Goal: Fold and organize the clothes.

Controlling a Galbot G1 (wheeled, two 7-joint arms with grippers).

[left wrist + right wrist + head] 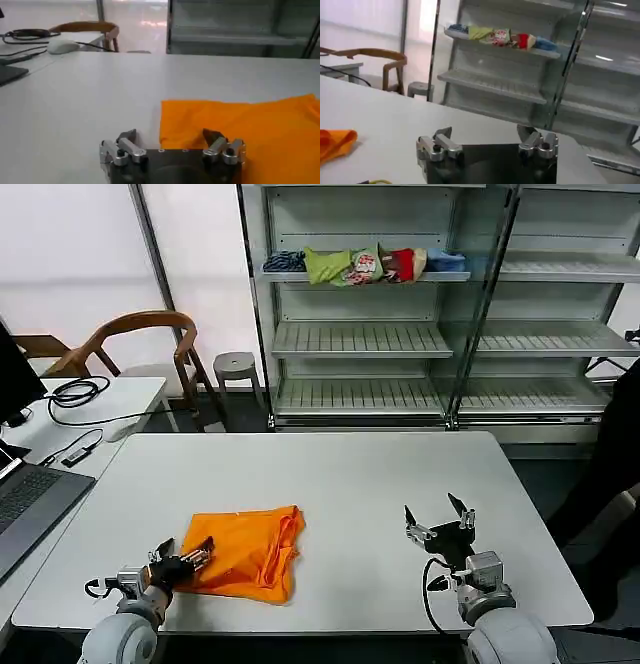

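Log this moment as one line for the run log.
orange T-shirt: partly folded on table | left gripper: open at shirt's near left corner | right gripper: open over bare table

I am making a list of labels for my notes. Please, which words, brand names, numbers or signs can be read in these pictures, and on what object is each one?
None can be read.
Orange T-shirt: its visible folded surface is plain, no lettering on it.
Folded garments on the shelf: coloured patterns, too small to read as text.
Laptop: keys too small to read.
Left gripper and right gripper: no readable marking.
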